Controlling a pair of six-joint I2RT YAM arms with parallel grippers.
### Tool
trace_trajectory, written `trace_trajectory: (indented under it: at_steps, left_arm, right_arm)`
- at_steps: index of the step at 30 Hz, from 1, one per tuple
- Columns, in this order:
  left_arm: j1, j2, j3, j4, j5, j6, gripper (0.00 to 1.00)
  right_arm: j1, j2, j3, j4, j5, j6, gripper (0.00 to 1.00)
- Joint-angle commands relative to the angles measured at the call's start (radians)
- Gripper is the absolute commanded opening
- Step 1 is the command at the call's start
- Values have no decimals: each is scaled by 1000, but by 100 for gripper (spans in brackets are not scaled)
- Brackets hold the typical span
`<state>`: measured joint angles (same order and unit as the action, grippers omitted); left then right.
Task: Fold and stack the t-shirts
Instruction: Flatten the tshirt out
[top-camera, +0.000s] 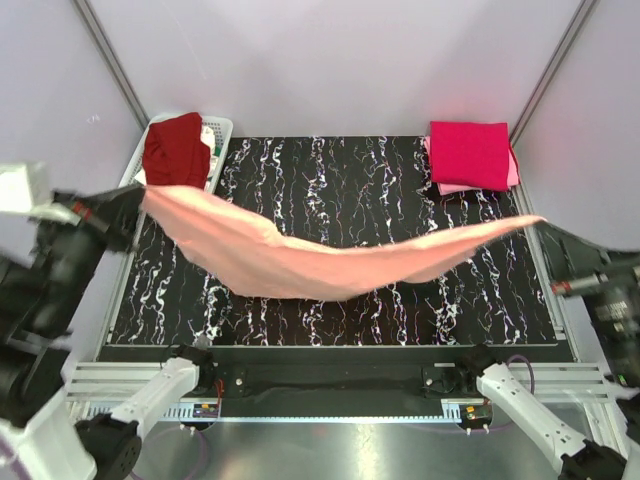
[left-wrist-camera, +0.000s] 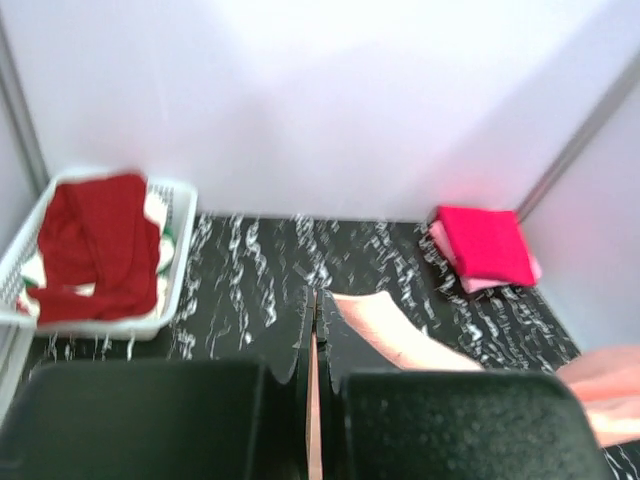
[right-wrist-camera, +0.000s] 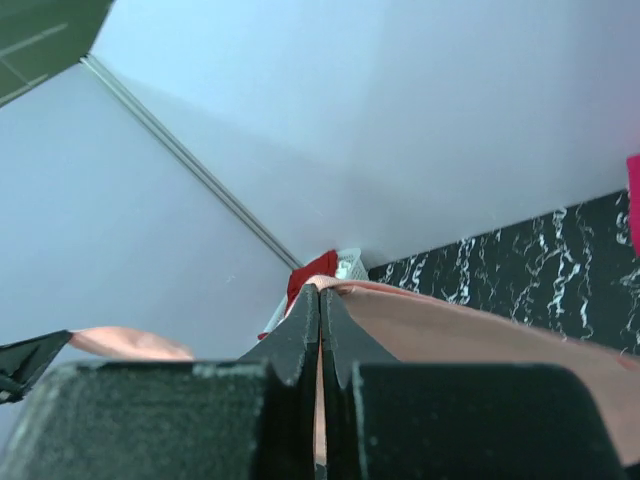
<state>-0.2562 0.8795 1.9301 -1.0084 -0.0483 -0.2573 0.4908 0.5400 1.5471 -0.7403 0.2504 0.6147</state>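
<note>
A salmon-peach t-shirt (top-camera: 300, 255) hangs stretched in the air across the black marbled table (top-camera: 330, 170), sagging in the middle. My left gripper (top-camera: 138, 205) is shut on its left end, and in the left wrist view the cloth (left-wrist-camera: 385, 330) runs pinched between the closed jaws (left-wrist-camera: 316, 305). My right gripper (top-camera: 545, 225) is shut on the right end; the cloth (right-wrist-camera: 480, 340) leaves its closed jaws (right-wrist-camera: 320, 300). A folded crimson t-shirt (top-camera: 469, 153) lies on a light pink one (top-camera: 450, 187) at the back right. A dark maroon t-shirt (top-camera: 176, 150) lies in the basket.
A white plastic basket (top-camera: 218, 130) stands at the table's back left corner. White walls and metal frame posts (top-camera: 110, 55) close in the back and sides. The arm bases (top-camera: 180, 375) sit at the near edge.
</note>
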Motion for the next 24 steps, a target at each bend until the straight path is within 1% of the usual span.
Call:
trace_trajectory:
  at_steps: [1, 2, 3, 4, 6, 8, 10, 11, 12, 13, 14, 15, 17, 18, 19, 20, 21, 22, 23, 24]
  left_arm:
    - [-5, -115, 6, 62, 117, 81, 0]
    - [-5, -149, -15, 92, 126, 81, 0]
    - [-5, -181, -38, 164, 140, 79, 0]
    - [-5, -241, -80, 198, 145, 78, 0]
    - [-5, -289, -103, 270, 154, 70, 0]
    - [-5, -287, -105, 292, 169, 81, 0]
    - [-5, -248, -95, 298, 191, 99, 0]
    - [-5, -226, -91, 301, 186, 107, 1]
    - [-5, -167, -80, 286, 142, 112, 2]
    - [-5, -128, -47, 271, 118, 118, 2]
    - [-5, -88, -30, 255, 90, 124, 2]
    - [-6, -7, -16, 239, 50, 127, 2]
    - [-5, 77, 15, 229, 22, 125, 2]
    - [-6, 164, 24, 226, 5, 122, 2]
    - [-5, 211, 36, 228, -2, 113, 2]
    - [-3, 258, 41, 235, -15, 112, 3]
    - [1, 364, 49, 238, -22, 112, 6]
    - [6, 424, 72, 237, -24, 112, 8]
    - [11, 485, 78, 249, -34, 118, 12]
    - [21, 613, 99, 252, -53, 115, 12]
  right_arm:
    - [6, -84, 13, -16, 43, -104, 0]
    - [6, -104, 13, -8, 38, -112, 0]
    - [6, -121, 15, -5, 39, -125, 0]
    - [6, -139, 19, -10, 43, -131, 0]
    - [6, -144, 18, -24, 61, -145, 0]
    - [6, -126, 15, -33, 91, -159, 0]
    - [6, -66, 22, -39, 127, -182, 0]
    - [8, -39, 28, -44, 185, -190, 0]
    - [9, 35, 34, -62, 222, -199, 0]
    - [17, 79, 62, -80, 301, -204, 0]
    - [20, 125, 79, -102, 337, -202, 0]
    - [22, 209, 87, -116, 357, -207, 0]
    - [20, 290, 90, -111, 394, -208, 0]
    - [19, 363, 84, -88, 401, -205, 0]
    - [19, 401, 68, -71, 417, -207, 0]
    - [15, 444, 67, -47, 437, -207, 0]
    - [8, 537, 67, -35, 455, -208, 0]
    - [-12, 589, 64, -19, 446, -210, 0]
    - [-50, 641, 65, -13, 403, -198, 0]
    - [-174, 743, 67, -7, 341, -141, 0]
